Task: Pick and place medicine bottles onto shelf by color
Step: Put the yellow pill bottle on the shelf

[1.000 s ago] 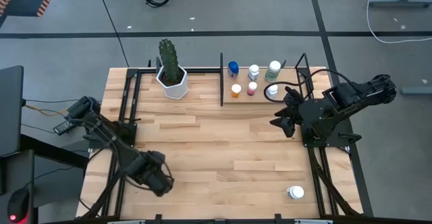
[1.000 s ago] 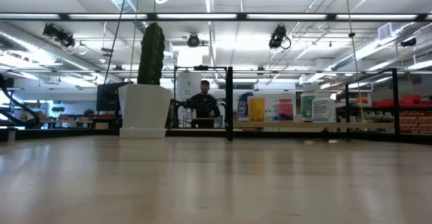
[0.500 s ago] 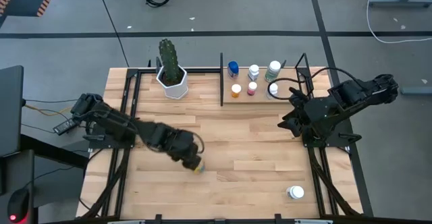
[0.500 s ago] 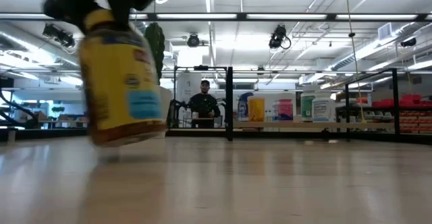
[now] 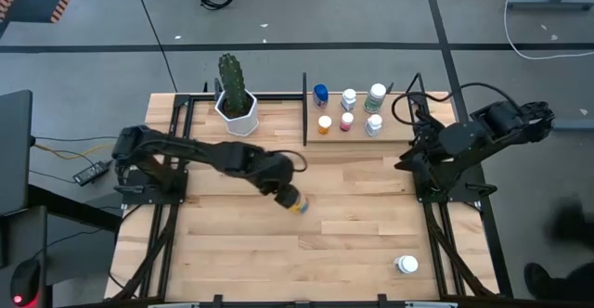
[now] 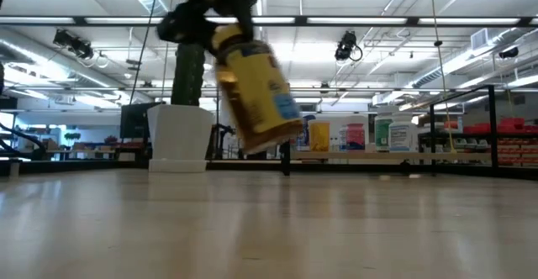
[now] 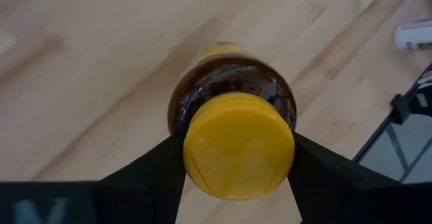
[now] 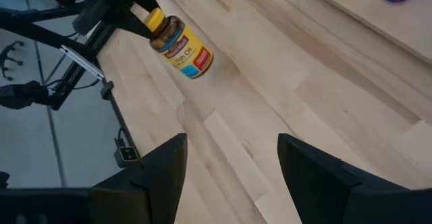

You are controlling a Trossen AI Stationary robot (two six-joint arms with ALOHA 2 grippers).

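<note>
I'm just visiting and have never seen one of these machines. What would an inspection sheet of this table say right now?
Surface: slatted wooden table, bare in the middle.
Job's things: six small bottles stand on the shelf at the far edge; a white bottle sits near the front right corner; a yellow-capped amber bottle is carried tilted above the table.
Clutter: potted cactus beside the shelf.
Grippers: left gripper is shut on the amber bottle's cap; right gripper is open and empty near the shelf.
Cables: black loops at the right arm.
Surroundings: grey floor; a large hall behind.
</note>
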